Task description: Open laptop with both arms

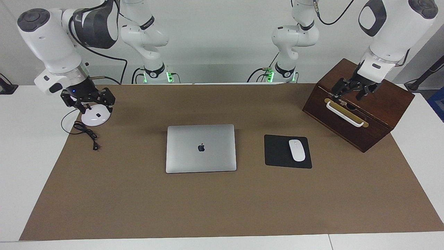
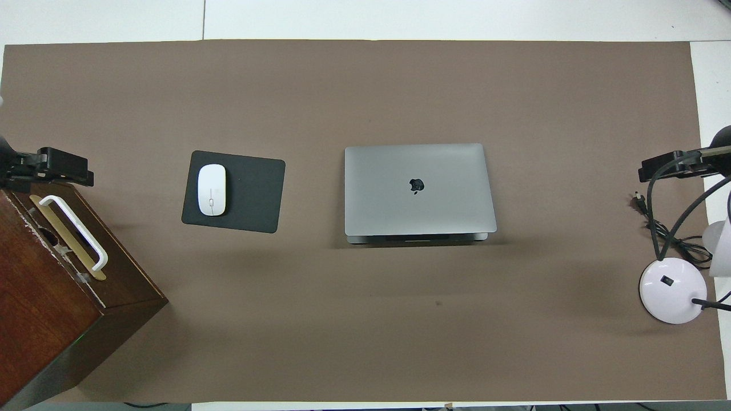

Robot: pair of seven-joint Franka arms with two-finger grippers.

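The laptop [image 1: 201, 148] lies flat and shut in the middle of the surface [image 1: 222, 208], nothing done yet: left end effector [image 1: 353, 93] spread above the wooden box [image 1: 378, 114], right end effector [image 1: 87, 100] spread above the lamp base [image 1: 95, 118]

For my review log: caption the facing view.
Closed laptop mid-table; left tool over wooden box, right tool over lamp base.

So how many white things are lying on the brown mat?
2: the mouse on the black pad beside the laptop, toward the left arm's end, and the lamp base at the right arm's end.
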